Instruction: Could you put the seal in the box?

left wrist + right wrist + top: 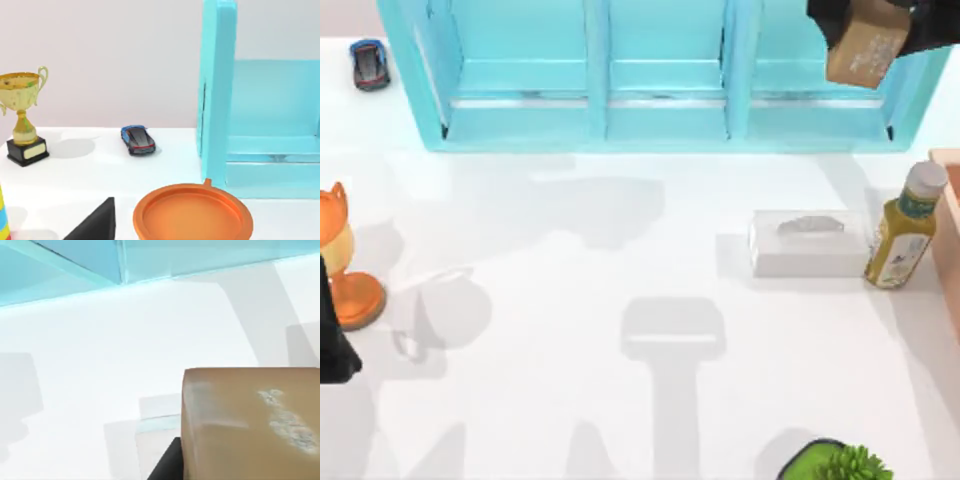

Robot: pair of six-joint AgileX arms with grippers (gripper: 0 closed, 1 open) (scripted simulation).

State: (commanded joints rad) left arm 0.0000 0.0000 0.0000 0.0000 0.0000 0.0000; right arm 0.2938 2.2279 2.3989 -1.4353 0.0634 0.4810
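Along the near edge of the table [570, 400], a green plant [845, 465] is poking in toward the right, and the broad white middle is lying open, with only shadows crossing it. At the left edge my left arm is sitting parked, its dark gripper [335, 345] showing only in part, so I cannot tell how its fingers are set; just beside it an orange dish [358, 298] on a round foot is standing, and in the left wrist view its rim [192, 212] is sitting low in front. Over on the right, the white tissue box [810, 243] is lying flat with the yellow-green bottle [902, 238] standing just beside its right end, and the peach-tan box [950, 235] is running along the right edge, close behind the bottle, leaving only a narrow gap there. Farther back, a pale blue shelf unit [660, 90] is spanning most of the far side, with a small blue toy car [368, 63] beside its left end and a gold trophy [22, 117] standing apart from the car. At the far right corner my right gripper [880, 20] is hovering high above the shelf's right bay, gripping the seal [865, 48], which is hanging tilted and well apart from the box; the right wrist view is showing the seal [250, 420] up close, seemingly pinched between the fingers, though they are mostly hidden.
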